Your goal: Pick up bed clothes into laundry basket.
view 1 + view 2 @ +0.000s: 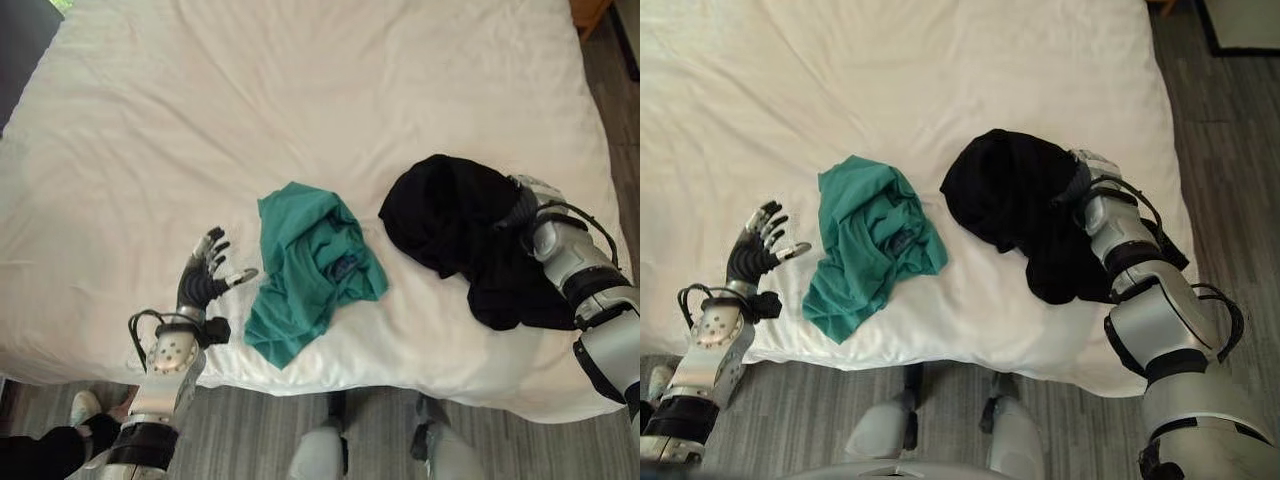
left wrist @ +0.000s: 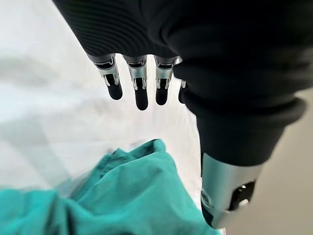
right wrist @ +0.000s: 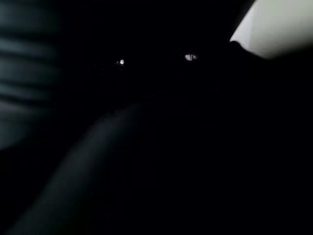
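Two head cameras look steeply down on a white bed (image 1: 300,100), sharing a teal garment (image 1: 310,265) and, at its 3 o'clock, a black garment (image 1: 1025,205). The left wrist camera sits just left of the teal garment; the right wrist camera is pressed into the black garment.

Left hand (image 1: 203,277) spread (fingers straight)

Two silver-grey arms with black joint bands. Left hand (image 1: 203,275): dark ribbed cover, silver fingers (image 2: 115,81) with dark tips, perforated silver wrist plate. Right hand (image 1: 1087,168): silver shell at the wrist.
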### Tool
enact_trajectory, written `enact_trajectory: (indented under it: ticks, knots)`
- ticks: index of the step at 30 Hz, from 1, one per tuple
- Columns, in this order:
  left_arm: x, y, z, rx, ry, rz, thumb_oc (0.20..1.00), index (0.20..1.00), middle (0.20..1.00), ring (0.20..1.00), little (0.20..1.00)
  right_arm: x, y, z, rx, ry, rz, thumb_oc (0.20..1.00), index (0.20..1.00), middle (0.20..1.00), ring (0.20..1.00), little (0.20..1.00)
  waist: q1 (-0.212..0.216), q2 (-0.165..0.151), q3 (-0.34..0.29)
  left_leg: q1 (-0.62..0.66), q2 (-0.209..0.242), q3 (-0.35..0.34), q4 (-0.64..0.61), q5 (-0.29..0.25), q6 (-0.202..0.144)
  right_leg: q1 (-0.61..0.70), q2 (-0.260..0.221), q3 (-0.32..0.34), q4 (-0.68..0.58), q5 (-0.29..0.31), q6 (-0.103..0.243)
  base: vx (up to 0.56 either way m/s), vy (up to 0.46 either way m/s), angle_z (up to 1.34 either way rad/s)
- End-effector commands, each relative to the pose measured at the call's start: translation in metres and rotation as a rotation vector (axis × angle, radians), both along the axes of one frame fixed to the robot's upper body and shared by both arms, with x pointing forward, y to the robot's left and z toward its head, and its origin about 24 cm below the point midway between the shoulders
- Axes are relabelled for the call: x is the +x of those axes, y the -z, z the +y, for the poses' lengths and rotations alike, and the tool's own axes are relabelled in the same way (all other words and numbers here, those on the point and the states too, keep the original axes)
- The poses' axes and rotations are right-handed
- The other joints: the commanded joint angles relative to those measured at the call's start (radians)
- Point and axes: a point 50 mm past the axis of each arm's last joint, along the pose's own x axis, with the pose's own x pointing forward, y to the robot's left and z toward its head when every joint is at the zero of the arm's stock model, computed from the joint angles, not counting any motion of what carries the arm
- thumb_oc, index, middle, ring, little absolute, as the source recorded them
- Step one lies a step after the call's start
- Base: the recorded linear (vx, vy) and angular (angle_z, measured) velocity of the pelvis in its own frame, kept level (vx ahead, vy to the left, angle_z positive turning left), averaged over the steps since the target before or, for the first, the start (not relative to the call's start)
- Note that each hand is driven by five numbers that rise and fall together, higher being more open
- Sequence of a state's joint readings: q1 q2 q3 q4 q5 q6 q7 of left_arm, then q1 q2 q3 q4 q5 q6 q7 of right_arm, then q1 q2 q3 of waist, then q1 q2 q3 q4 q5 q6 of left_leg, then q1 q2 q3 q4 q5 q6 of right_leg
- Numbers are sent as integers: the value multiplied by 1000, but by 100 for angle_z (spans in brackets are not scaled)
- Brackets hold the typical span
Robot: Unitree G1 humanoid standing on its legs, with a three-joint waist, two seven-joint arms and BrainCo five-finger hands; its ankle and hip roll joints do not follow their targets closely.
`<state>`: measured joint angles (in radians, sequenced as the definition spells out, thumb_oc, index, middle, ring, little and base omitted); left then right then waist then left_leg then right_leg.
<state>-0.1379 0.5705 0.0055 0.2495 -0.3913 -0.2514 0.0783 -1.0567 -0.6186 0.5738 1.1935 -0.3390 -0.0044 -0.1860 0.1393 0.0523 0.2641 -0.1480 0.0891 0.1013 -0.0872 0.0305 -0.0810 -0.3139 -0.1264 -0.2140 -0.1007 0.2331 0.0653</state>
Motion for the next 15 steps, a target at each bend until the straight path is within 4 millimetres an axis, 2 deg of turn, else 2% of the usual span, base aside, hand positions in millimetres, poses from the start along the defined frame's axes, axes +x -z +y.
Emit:
enact_trajectory:
  ticks: [1, 2, 3, 5, 6, 7, 8, 9, 11, 15]
  knots:
    - [-1, -36, 5, -20, -1, -180, 1000, 1000, 1000, 1000, 1000, 4, -8, -2, 2, 38, 45, 200, 200, 200, 200, 200, 6, -12, -5, -72, -7, 33, 0, 76, -42, 31, -60, 20, 13, -50, 95, 16, -62, 2]
    - [-1, -42, 4, -11, 6, -205, 1000, 1000, 1000, 1000, 1000, 2, 1, -2, 7, 38, 70, 200, 200, 200, 200, 200, 5, -9, -7, -66, -4, 33, 0, 76, -42, 35, -58, 21, 13, -55, 94, 22, -48, 3]
    - [-2, -41, 4, -11, 5, -204, 1000, 1000, 1000, 1000, 1000, 2, 2, -2, 7, 37, 71, 200, 200, 200, 200, 200, 5, -9, -7, -65, -4, 33, 0, 75, -42, 37, -57, 21, 13, -55, 93, 34, -36, 3]
    - [-2, -64, -1, 15, 38, -294, 1000, 1000, 1000, 1000, 1000, -4, 33, 6, 13, 11, 145, 200, 200, 200, 200, 200, -4, -4, -13, -31, 5, 38, 0, 65, -42, 73, -46, 25, 13, -71, 90, 48, -34, 2]
    - [-2, -77, -4, 33, 56, -346, 1000, 1000, 1000, 1000, 1000, -6, 41, 9, 13, -1, 164, 200, 200, 200, 200, 200, -9, -5, -18, -17, 7, 40, 0, 61, -42, 88, -44, 26, 13, -76, 89, 0, 0, 0]
    - [-2, -77, -4, 34, 56, -346, 1000, 1000, 1000, 1000, 1000, -6, 41, 9, 14, -1, 163, 200, 200, 200, 200, 200, -9, -6, -17, -19, 6, 41, 0, 65, -41, 85, -45, 27, 13, -72, 89, 39, -12, -2]
    - [-4, -93, -11, 66, 94, -414, 1000, 1000, 1000, 1000, 1000, -10, 55, 15, 15, -23, 188, 200, 200, 200, 200, 200, -18, -10, -27, 13, 10, 48, 0, 51, -40, 113, -41, 30, 13, -82, 89, 43, -1, -5]
    - [-4, -99, -15, 102, 110, -432, 1000, 1000, 1000, 1000, 1000, -12, 61, 17, 24, -33, 199, 200, 200, 200, 200, 200, -23, -15, -35, 26, 10, 54, 0, 49, -38, 123, -41, 33, 13, -82, 89, 75, -5, -4]
    - [-4, -101, -18, 180, 127, -419, 1000, 1000, 1000, 1000, 1000, -14, 67, 21, 42, -49, 213, 200, 200, 200, 200, 200, -34, -24, -52, 48, 13, 62, 0, 39, -35, 140, -40, 37, 13, -85, 89, 62, 4, -8]
    - [-2, -89, -21, 407, 119, -320, 1000, 1000, 1000, 1000, 1000, -11, 54, 18, 61, -66, 166, 200, 200, 200, 200, 200, -64, -50, -72, 99, 20, 83, 0, 18, -30, 178, -41, 51, 13, -87, 89, 24, 21, -24]
